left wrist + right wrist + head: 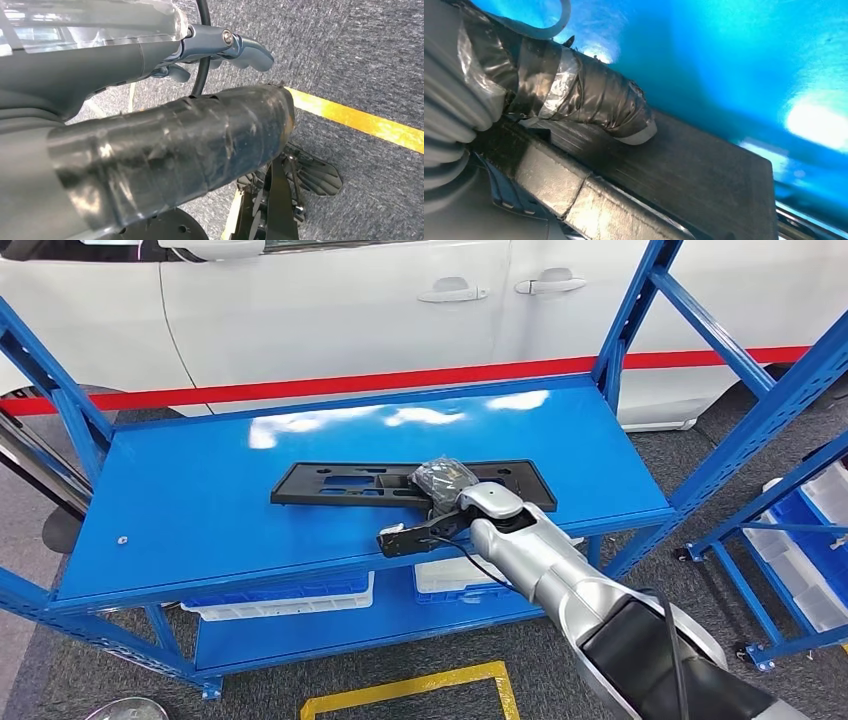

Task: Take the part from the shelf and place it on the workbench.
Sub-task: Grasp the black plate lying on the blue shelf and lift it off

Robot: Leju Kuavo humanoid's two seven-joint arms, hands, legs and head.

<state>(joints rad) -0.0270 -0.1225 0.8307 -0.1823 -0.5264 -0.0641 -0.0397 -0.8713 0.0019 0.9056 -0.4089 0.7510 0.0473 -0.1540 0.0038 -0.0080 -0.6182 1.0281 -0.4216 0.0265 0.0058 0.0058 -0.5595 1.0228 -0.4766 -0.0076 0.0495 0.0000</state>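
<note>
1. Progress, by my read: early. The long flat black plastic part [410, 483] lies on the blue metal shelf [190, 510], near its front edge; lift and move to workbench not yet done.
2. Right hand [445, 480], tape-wrapped, rests on the part's middle; thumb [589, 97] lies on its top face. Closed grip or not: can't tell.
3. Left hand [220, 45] hangs over grey floor, fingers curled, holds nothing.
4. Count: 1 part, 2 white bins [290, 598] on the tier under it.

Head view overlooks the shelf [200, 490]; right wrist view hugs it.
</note>
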